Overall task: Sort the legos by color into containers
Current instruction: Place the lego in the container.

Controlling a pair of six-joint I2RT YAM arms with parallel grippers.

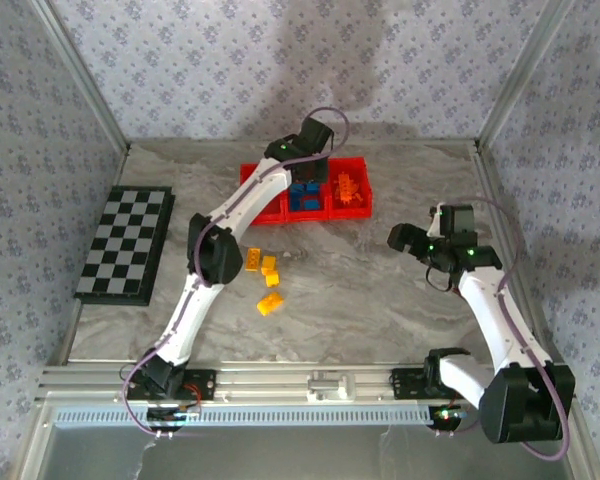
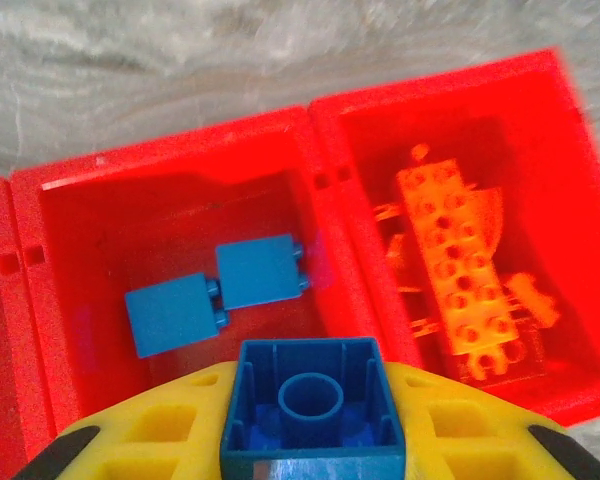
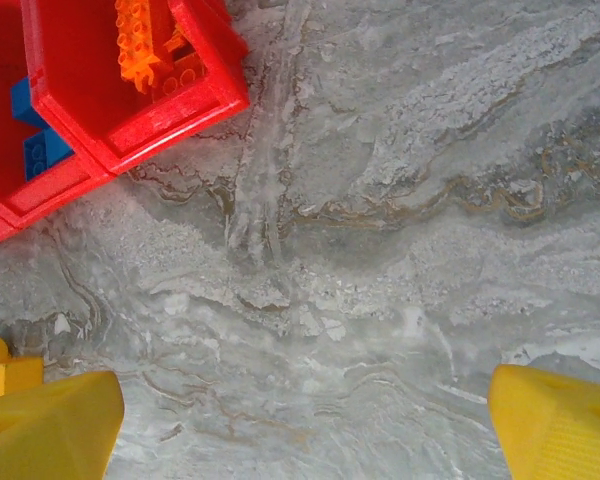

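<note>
Three bright red rectangular open-top plastic bins (image 1: 325, 212), joined in a row, stand at the far middle of the grey marble-patterned table (image 1: 380, 300). Contents as I read them from my station:

In the middle bin (image 2: 170, 170) — about four small blue plastic bricks (image 2: 175, 315), lying flat on the floor, two of them touching at a corner.

In the right bin (image 2: 440, 85) — a heap of orange plastic bricks (image 2: 460, 270), a long studded plate uppermost.

The left bin (image 1: 265, 212) lies partly under the left arm (image 1: 230, 215) in the overhead view; I cannot tell what it holds.

On the left gripper (image 2: 310, 425), the yellow fingers are clamped on one blue square plastic brick (image 2: 310, 400), its hollow underside turned to the wrist camera. It is held above the bins, with the middle bin straight ahead of it.

Four small yellow-orange plastic bricks (image 1: 269, 265) lie loose on the table, on the near side of the bins and just right of the left arm's elbow. Three are bunched together, and the fourth (image 1: 269, 302) sits a little nearer the arm bases.

The right gripper (image 1: 400, 238) hangs over bare table to the right of the bins, well apart from the loose bricks. In its wrist view the yellow fingers (image 3: 45, 430) stand wide apart with nothing between them. A corner of the right bin shows at upper left there.

One black-and-white checkered board (image 1: 127, 243) lies flat at the table's left side, well apart from the bins.
</note>
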